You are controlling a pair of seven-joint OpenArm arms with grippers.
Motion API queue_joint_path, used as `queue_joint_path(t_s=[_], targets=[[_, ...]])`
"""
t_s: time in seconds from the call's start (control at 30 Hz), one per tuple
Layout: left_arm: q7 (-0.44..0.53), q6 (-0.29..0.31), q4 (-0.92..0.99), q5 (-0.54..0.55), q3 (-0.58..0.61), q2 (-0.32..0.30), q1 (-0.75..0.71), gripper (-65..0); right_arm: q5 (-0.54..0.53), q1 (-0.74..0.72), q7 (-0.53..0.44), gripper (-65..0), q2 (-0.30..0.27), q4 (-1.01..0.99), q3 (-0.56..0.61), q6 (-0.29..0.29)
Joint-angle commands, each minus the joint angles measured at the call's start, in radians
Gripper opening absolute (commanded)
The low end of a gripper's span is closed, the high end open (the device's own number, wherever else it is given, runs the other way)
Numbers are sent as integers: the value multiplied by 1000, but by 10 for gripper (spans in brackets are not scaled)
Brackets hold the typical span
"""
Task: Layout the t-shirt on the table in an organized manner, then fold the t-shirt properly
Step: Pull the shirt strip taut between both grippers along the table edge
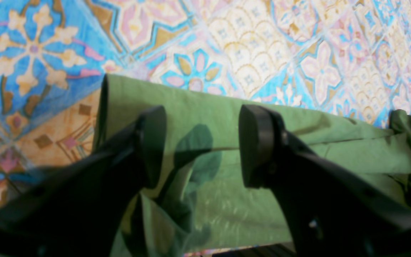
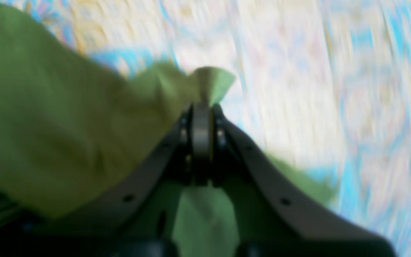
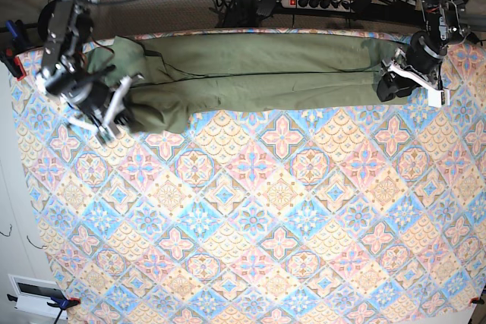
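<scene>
Right claw [image 2: 202,117] pinches soft, wrinkly t-shirt [image 2: 48,117].

The right wrist view is smeared with motion blur, so the pattern of the surface [image 2: 298,89] cannot be made out, and the t-shirt [image 2: 48,117] runs off the left edge. In the left wrist view the left gripper [image 1: 202,146] blocks the lower cloth. In the base view the right gripper [image 3: 114,115] covers one end of the garment, and cables along the top are cropped.
</scene>
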State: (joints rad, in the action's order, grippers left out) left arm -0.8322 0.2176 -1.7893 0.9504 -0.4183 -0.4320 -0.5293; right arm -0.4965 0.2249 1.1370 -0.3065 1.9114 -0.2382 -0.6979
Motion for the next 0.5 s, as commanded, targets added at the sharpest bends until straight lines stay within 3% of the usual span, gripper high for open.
queue_joint_path(t_s=[0.0,0.2,0.47], targets=[[17,10,-13,14,-7,-14,1,-346,-46,24,-15,-646,-15,21,-28,0],[17,10,-11,12,-7,-14,13,-346,-192,135,-15,-646,-18,30,-125,0],[17,10,-13,12,-7,-34,15,-346,-198,178,-15,-647,-18,30,-123,0]])
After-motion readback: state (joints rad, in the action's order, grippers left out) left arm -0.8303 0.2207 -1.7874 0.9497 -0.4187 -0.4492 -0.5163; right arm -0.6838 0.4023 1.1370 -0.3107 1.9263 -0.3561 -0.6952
